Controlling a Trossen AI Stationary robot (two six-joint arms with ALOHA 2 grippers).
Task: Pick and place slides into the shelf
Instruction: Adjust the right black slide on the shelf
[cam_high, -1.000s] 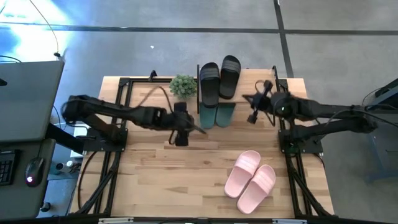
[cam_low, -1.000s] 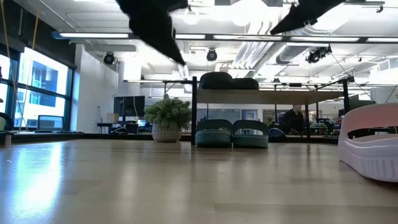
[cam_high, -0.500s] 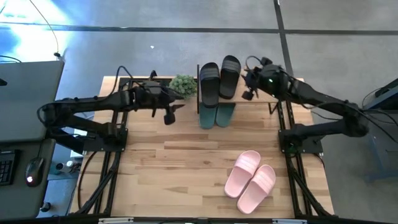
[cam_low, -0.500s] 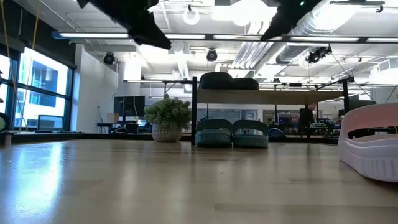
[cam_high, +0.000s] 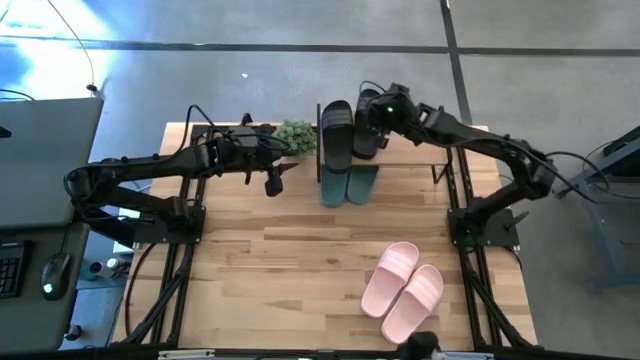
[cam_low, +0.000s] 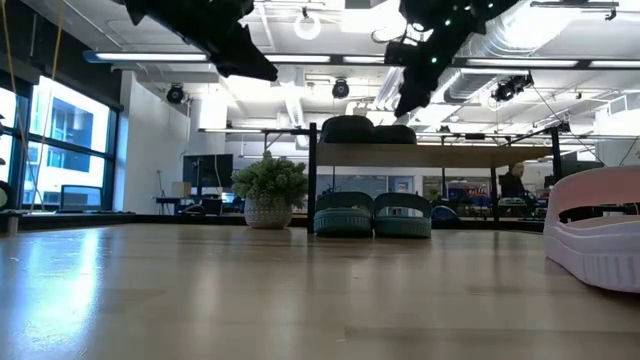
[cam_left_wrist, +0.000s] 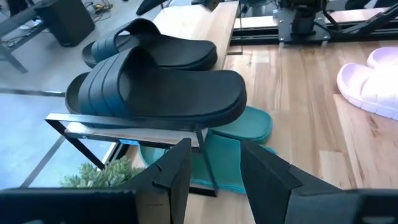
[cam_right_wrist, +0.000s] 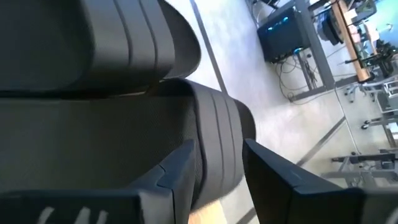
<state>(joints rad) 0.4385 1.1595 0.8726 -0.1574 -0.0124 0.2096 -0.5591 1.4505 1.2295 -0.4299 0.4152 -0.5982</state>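
1. Since a second before, the right gripper (cam_high: 368, 108) had swung from the right edge of the shelf (cam_high: 420, 152) toward the upper middle of the high view, and it hung just above the black slides (cam_high: 338, 135) on the top board. Its fingers (cam_right_wrist: 180, 168) stood spread, with nothing between them.
2. The left gripper (cam_high: 272, 182) had drawn back from the teal slides (cam_high: 348, 186), up and to the left, and it hung near the potted plant (cam_high: 294, 136). Its fingers (cam_left_wrist: 177, 168) stood apart and held nothing.
3. The slides themselves lay where they had lain a second before.
4. Counted: two black slides, side by side on the shelf's top board.
5. Two teal slides, side by side under that board, their heels sticking out toward the table's middle.
6. Two pink slides (cam_high: 402, 290), side by side on the table (cam_high: 250, 270) in the lower right of the high view, well apart from the shelf.
7. One shelf, one potted plant just left of it, and two arms.
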